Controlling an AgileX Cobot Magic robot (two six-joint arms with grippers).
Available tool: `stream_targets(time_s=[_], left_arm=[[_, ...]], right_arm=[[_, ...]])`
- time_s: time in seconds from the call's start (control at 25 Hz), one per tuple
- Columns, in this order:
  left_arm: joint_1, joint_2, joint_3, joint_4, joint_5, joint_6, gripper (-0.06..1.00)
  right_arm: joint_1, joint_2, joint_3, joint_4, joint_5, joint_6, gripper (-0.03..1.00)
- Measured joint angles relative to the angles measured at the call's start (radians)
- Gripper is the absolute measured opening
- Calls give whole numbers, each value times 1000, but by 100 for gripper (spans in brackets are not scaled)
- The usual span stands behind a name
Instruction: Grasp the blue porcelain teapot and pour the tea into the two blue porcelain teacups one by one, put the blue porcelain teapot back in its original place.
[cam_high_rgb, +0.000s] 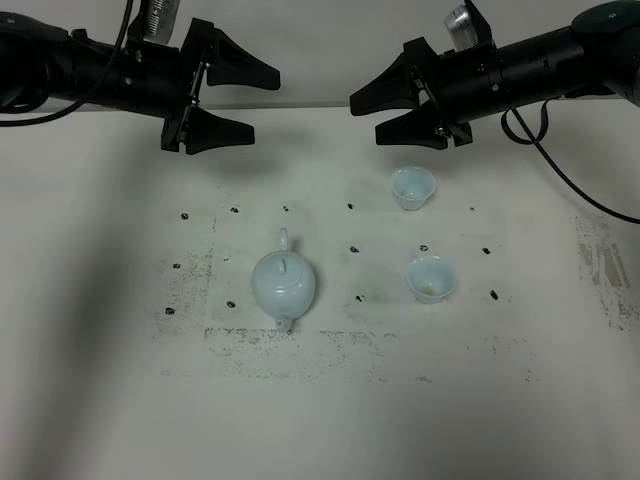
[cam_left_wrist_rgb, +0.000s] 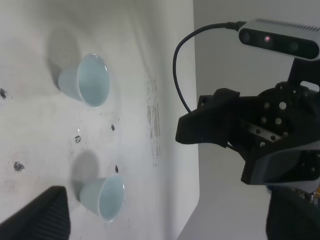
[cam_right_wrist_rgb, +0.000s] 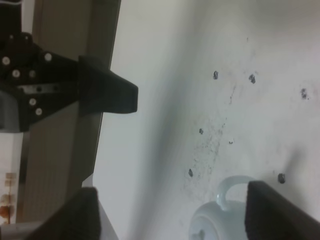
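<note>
The blue porcelain teapot (cam_high_rgb: 283, 285) stands upright on the white table, left of centre, lid on, handle toward the back and spout toward the front. The two blue porcelain teacups stand to its right: the far one (cam_high_rgb: 413, 187) and the near one (cam_high_rgb: 432, 278), which has a brownish trace inside. My left gripper (cam_high_rgb: 265, 102) hovers open above the back left, holding nothing. My right gripper (cam_high_rgb: 365, 118) hovers open at the back right, just behind the far cup. The left wrist view shows both cups (cam_left_wrist_rgb: 90, 80) (cam_left_wrist_rgb: 105, 197). The right wrist view shows part of the teapot (cam_right_wrist_rgb: 220, 215) at its bottom edge.
Small black marks (cam_high_rgb: 354, 248) dot the table (cam_high_rgb: 100, 400) in rows around the teapot and cups. Grey scuffed patches lie in front of the teapot (cam_high_rgb: 300, 345) and at the right edge (cam_high_rgb: 605, 275). The table's back edge meets a pale wall.
</note>
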Motion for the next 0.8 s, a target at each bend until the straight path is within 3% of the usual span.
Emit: stream_targets(time_s=[0.8], left_arm=[[0,0,0,0,0,4,76]], right_arm=[[0,0,0,1,0,0,59]])
